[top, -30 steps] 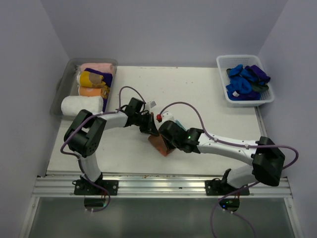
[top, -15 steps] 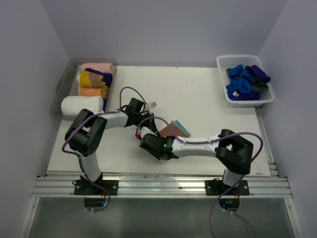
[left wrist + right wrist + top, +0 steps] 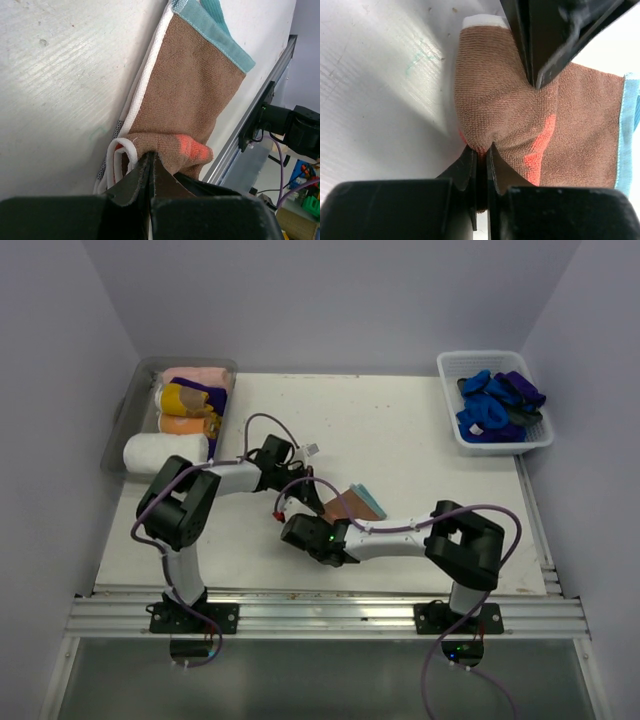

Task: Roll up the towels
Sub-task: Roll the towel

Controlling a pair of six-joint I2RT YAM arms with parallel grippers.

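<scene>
Brown towel (image 3: 192, 100) lies on your table (image 3: 400, 420). Your right gripper (image 3: 481, 150) clamps its bunched end; your left gripper is shut empty against the towel.

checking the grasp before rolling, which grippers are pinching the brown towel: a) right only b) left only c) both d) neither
a: in its own wrist view the right gripper has its jaws shut on a bunched fold of the brown towel, while the left gripper is shut empty against it.
</scene>
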